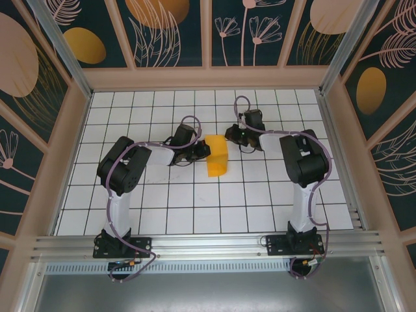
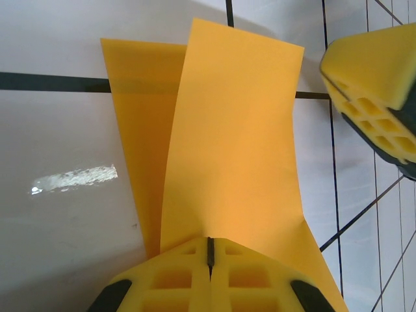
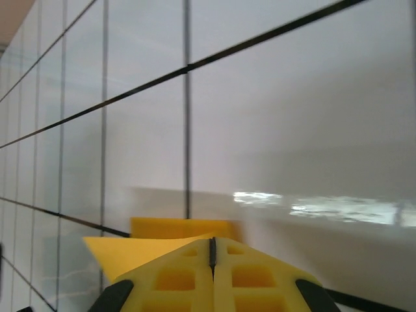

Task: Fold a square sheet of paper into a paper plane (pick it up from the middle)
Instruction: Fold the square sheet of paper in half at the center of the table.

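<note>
The square sheet of paper (image 1: 217,159) is orange-yellow and lies folded over on the white grid table, a bit over one tile wide. In the left wrist view its upper layer (image 2: 227,143) rises off the lower layer and widens toward my left gripper (image 2: 210,242), which is shut on its near edge. From above, the left gripper (image 1: 205,150) sits at the sheet's left side. My right gripper (image 1: 229,135) is shut at the sheet's far right corner. Its yellow fingers (image 2: 370,71) stand just beside that corner. In the right wrist view the paper (image 3: 140,250) lies to the left, behind the right gripper (image 3: 212,242).
The table (image 1: 162,214) is a white tiled surface with black grid lines, walled by wooden-framed patterned panels (image 1: 172,29) on three sides. Both arm bases stand on the metal rail (image 1: 208,246) at the near edge. Bare tiles lie in front of the sheet and to either side of the arms.
</note>
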